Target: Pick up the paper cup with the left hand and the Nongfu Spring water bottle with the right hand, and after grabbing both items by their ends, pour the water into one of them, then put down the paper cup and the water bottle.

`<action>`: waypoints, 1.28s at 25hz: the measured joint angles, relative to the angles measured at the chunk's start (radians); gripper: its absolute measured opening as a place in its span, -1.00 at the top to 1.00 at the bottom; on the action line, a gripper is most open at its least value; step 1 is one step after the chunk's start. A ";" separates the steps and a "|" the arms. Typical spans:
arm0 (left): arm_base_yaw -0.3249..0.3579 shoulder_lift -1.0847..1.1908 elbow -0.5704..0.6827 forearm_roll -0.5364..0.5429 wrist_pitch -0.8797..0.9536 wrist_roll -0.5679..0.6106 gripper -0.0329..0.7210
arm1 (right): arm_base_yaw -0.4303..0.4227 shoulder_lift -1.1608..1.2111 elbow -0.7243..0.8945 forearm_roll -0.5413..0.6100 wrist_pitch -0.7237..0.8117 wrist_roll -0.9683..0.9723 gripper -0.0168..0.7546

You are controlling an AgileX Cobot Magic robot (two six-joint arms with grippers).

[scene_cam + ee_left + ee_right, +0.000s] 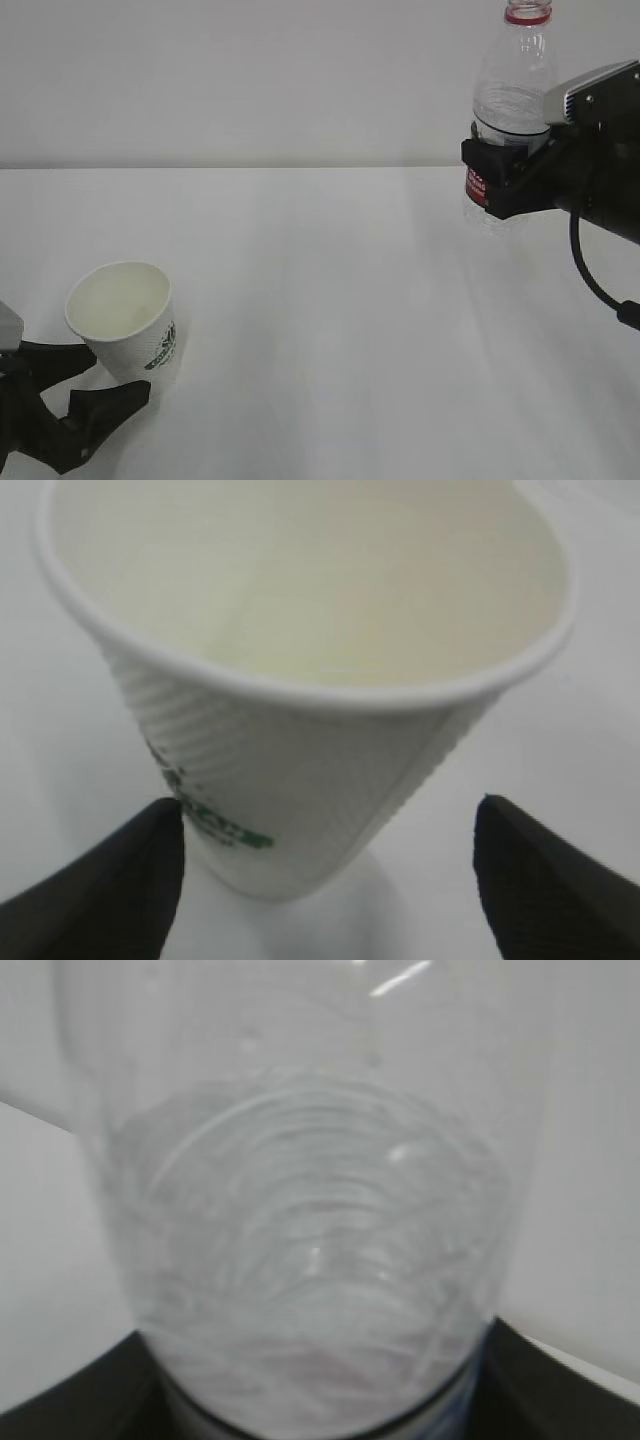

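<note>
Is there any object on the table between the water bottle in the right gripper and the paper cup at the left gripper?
Nothing visible. The table between the Nongfu Spring water bottle, held upright in the right gripper, and the paper cup, standing between the open left gripper fingers, shows only bare white surface.

The paper cup (125, 322), near left on the table, carries a dark green printed logo low on its side, but in both the exterior view and the left wrist view its letters are too small and blurred to read. The water bottle (510, 90), at the far right, has a red label with small white marks just left of the jaws, and these cannot be read either. No other text, number or sign shows.
</note>
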 joint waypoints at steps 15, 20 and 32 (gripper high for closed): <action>0.000 0.021 -0.027 0.019 0.000 0.000 -0.81 | 0.000 0.000 0.000 0.000 -0.004 0.000 -0.19; 0.000 0.024 -0.032 0.022 0.000 0.000 -0.80 | 0.000 0.000 0.000 0.000 -0.003 0.000 -0.19; 0.000 0.039 -0.093 0.032 0.000 0.000 -0.81 | 0.000 0.000 0.000 0.000 -0.006 0.000 -0.15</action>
